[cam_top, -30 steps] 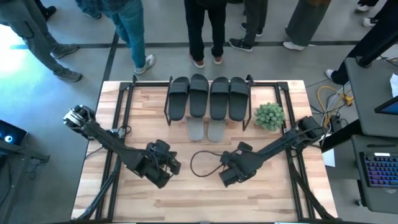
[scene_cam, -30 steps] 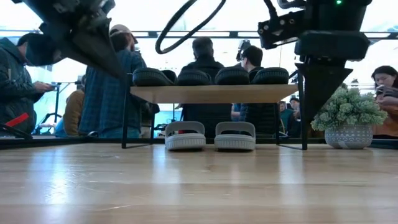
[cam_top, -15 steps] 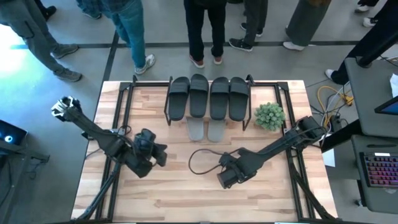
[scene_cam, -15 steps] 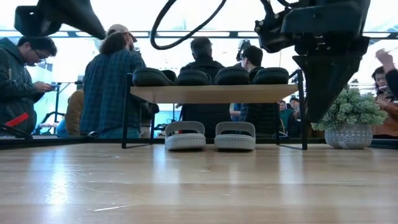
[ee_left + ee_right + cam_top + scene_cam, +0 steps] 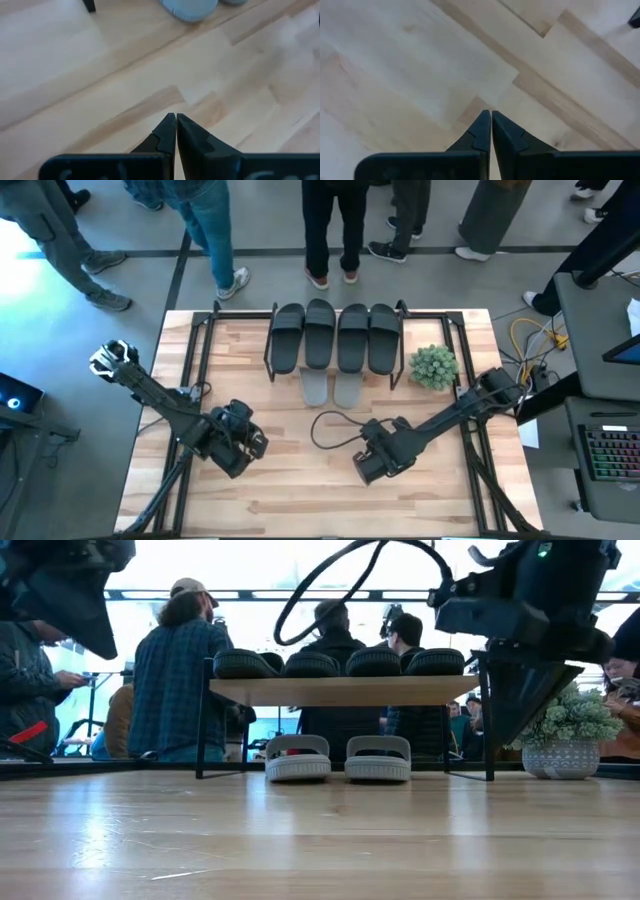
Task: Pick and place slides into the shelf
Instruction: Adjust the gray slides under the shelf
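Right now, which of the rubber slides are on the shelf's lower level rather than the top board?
The two light grey slides, side by side under the wooden top board; the four dark slides lie on top.

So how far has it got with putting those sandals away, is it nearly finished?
It looks finished. Four dark slides lie side by side on the top board of the shelf, and two light grey slides sit on the lower level. Nothing is in hand: the left gripper and right gripper are both shut and empty, over bare table. No loose slides remain there.
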{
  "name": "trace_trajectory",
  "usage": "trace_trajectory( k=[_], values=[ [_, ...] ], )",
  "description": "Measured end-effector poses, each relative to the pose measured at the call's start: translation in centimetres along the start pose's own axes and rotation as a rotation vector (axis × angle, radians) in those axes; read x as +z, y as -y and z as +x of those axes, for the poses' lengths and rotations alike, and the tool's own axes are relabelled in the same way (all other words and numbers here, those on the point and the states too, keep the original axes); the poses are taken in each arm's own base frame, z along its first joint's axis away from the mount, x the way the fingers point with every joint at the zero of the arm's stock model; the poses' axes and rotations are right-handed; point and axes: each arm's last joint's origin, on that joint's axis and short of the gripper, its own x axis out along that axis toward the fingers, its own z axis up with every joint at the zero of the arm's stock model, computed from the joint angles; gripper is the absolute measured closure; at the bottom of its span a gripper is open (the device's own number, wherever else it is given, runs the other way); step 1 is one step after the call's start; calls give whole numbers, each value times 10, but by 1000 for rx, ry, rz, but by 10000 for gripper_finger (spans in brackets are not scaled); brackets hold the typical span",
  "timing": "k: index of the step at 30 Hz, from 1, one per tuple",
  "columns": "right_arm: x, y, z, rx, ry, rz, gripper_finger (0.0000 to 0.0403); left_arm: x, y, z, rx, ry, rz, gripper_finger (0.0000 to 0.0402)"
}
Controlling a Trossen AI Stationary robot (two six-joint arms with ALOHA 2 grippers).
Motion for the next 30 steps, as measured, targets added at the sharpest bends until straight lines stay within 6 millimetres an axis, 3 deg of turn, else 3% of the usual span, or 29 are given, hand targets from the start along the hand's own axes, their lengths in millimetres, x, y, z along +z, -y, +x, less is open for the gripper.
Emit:
trace_trajectory(
  k=[6, 17, 24, 30],
  values=[
    [2, 0, -2, 33, -48, -2, 394, 3, -6, -5, -49, -30, -38, 402],
    [-4, 1, 7, 54, -32, 148, 394, 9, -43, -6, -107, -42, -114, 402],
    [-11, 10, 13, 23, 129, 453, 394, 1, -59, 9, -223, -40, -217, 402],
    [-12, 16, 20, -1, 219, 460, 394, -12, -70, 35, -282, -31, -274, 402]
  ],
)
